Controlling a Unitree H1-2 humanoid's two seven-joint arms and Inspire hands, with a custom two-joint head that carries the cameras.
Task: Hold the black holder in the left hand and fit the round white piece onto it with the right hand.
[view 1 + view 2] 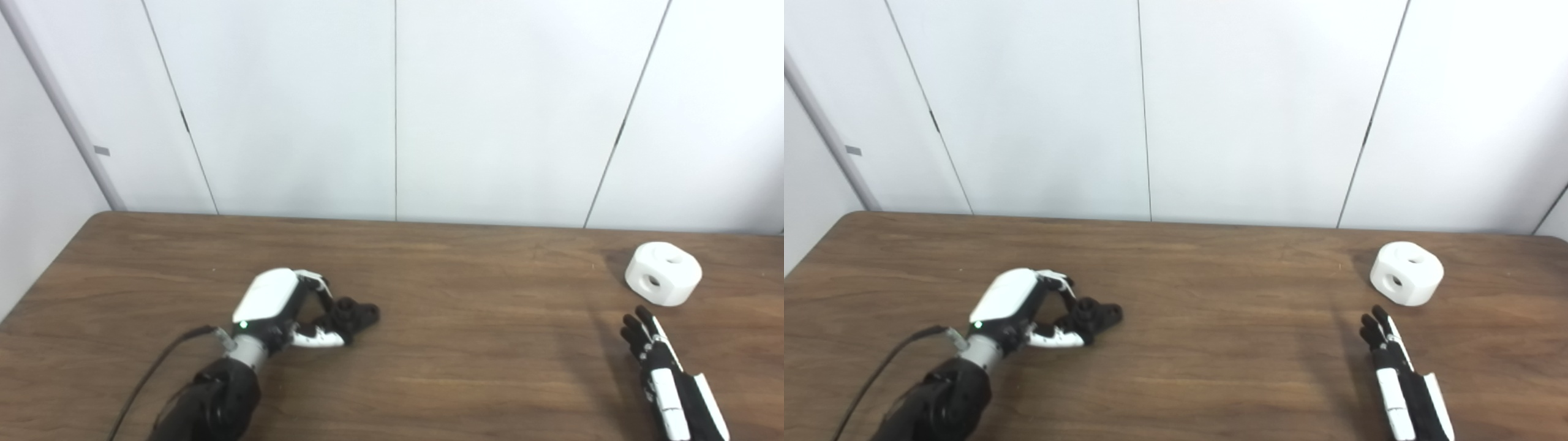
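Here the black holder [358, 315] lies low at the table [465, 343], left of centre, a small dark lumpy part, its detail hard to read. Left hand [278, 306] is curled round its near end: fingers [318, 288] arch over the top, thumb [315, 337] pressed along the underside, so the hand is closed on the holder. Whether the holder is lifted clear of the wood or resting on it, cannot tell. Left arm comes in from the bottom left, a dark cable [156, 367] trailing beside the wrist.

White piece [663, 273] sits alone on the table at far right, near the back edge; round, faceted, one hole on top, one in the side facing the camera.

Right hand [1399, 373] lies just short of it, not touching, fingers [1375, 327] straight and together, pointing toward the piece, flat and holding nothing.

Behind the table, a plain white panelled wall [392, 110].
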